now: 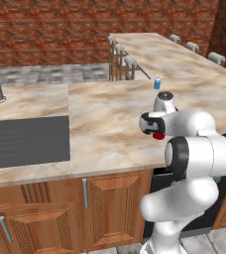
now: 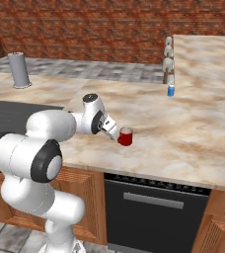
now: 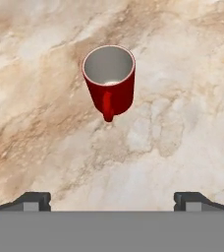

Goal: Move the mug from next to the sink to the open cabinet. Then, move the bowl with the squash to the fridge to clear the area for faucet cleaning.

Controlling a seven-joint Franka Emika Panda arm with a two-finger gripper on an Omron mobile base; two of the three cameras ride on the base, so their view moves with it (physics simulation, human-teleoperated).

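1. The small red cylindrical mug [image 3: 109, 81] stands upright on the marbled beige stone surface [image 2: 183, 123], handle facing the camera.
2. The end effector [image 3: 112, 199] hovers near it, fingers spread wide, holding nothing.

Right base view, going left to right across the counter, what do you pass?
Paper-towel cylinder → tool → mug → blue can.
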